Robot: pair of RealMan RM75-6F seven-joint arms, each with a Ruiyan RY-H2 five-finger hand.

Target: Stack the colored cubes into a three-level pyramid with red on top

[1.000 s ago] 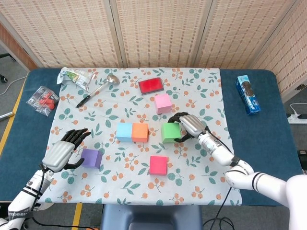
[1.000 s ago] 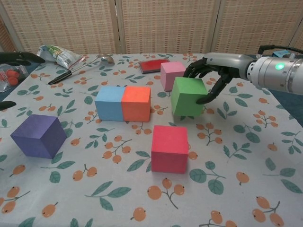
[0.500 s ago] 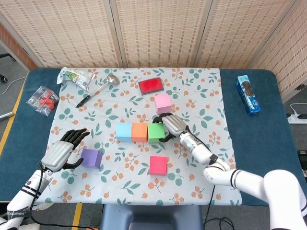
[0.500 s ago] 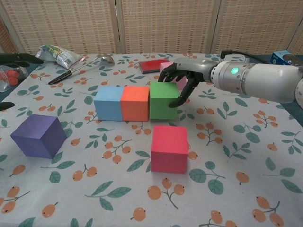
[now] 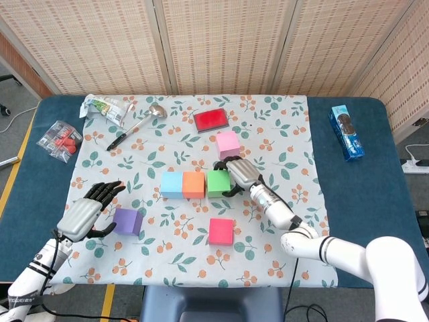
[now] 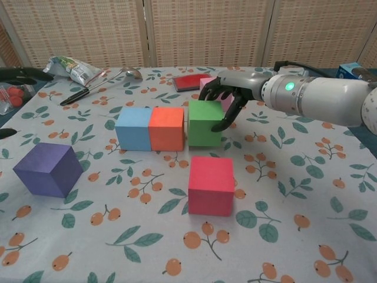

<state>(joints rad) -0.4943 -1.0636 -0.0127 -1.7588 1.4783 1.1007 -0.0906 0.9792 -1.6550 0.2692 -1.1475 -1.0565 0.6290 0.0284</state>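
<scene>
Blue and orange cubes stand in a row on the floral cloth. My right hand grips the green cube from behind and from its right side; a narrow gap shows between it and the orange cube. The red cube sits nearer the front, and the purple cube lies at the front left. A pink cube stands just behind the right hand. My left hand hovers open, left of the purple cube.
A flat red box lies at the back centre. A ladle and a snack packet lie at the back left. A bag of red items is on the far left, a blue box on the far right.
My right hand carried the green cube left and now holds it just above the cloth beside the orange cube. The blue and orange pair shifted slightly left. The left hand stayed put.
</scene>
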